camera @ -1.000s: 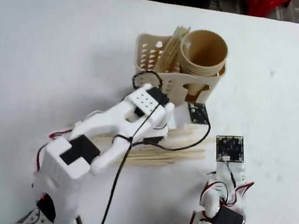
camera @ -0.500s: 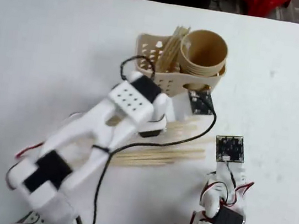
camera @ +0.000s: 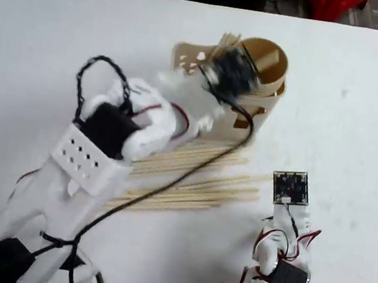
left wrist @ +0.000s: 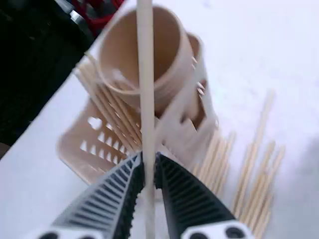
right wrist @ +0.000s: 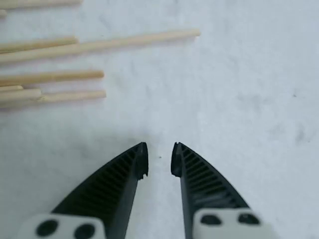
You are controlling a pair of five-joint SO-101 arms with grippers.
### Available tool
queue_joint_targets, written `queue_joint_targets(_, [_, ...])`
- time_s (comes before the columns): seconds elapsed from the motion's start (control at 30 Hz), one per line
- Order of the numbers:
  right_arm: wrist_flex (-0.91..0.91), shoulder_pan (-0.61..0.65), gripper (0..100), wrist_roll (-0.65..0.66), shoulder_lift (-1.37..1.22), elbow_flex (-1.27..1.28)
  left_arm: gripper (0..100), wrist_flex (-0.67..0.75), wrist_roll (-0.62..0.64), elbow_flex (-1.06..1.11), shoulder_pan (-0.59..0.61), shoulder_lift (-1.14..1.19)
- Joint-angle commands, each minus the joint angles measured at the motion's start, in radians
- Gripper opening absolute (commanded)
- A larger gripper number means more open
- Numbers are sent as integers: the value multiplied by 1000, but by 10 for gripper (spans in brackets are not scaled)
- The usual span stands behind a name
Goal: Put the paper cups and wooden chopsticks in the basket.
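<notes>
My left gripper [left wrist: 148, 158] is shut on a single wooden chopstick [left wrist: 145, 74] and holds it over the beige basket [camera: 186, 60]. In the high view the gripper [camera: 220, 72] hangs above the basket's middle. Stacked paper cups [camera: 271, 58] stand in the basket's right part, and several chopsticks [left wrist: 107, 99] lean in its left part. More chopsticks [camera: 191, 177] lie loose on the white table in front of the basket. My right gripper [right wrist: 159, 159] rests low over the table near the loose chopstick ends [right wrist: 75, 47], jaws slightly apart with nothing between them.
The right arm [camera: 277, 266] sits at the table's front right. The left arm's body [camera: 89, 149] stretches from the front left towards the basket, with its black cable [camera: 162, 180] crossing the loose chopsticks. The table's far edge runs just behind the basket.
The left arm has risen from the loose pile and swung up over the basket, carrying one chopstick. The right arm has stayed still.
</notes>
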State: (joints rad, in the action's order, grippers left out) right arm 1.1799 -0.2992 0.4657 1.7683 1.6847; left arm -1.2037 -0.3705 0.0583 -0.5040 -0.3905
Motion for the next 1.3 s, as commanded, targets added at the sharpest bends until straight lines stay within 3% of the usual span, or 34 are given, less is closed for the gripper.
queue_joint_targets(0.0, [2,-1,98,8,7,6,23,322,144,-40,61,-39])
queue_joint_targets(0.27, [2,-1,98,8,7,6,23,701,176,-17,67,2])
queue_joint_targets(0.47, [2,-1,98,8,7,6,27,756,183,-11,127,148])
queue_joint_targets(0.6, [2,-1,98,8,7,6,99,744,187,-2,148,182])
queue_joint_targets(0.9, [2,-1,98,8,7,6,98,605,186,-11,151,160])
queue_joint_targets(1.07, [2,-4,98,8,7,6,97,239,167,-12,124,19])
queue_joint_targets(1.27, [2,-4,98,8,5,6,56,-107,-57,57,71,-105])
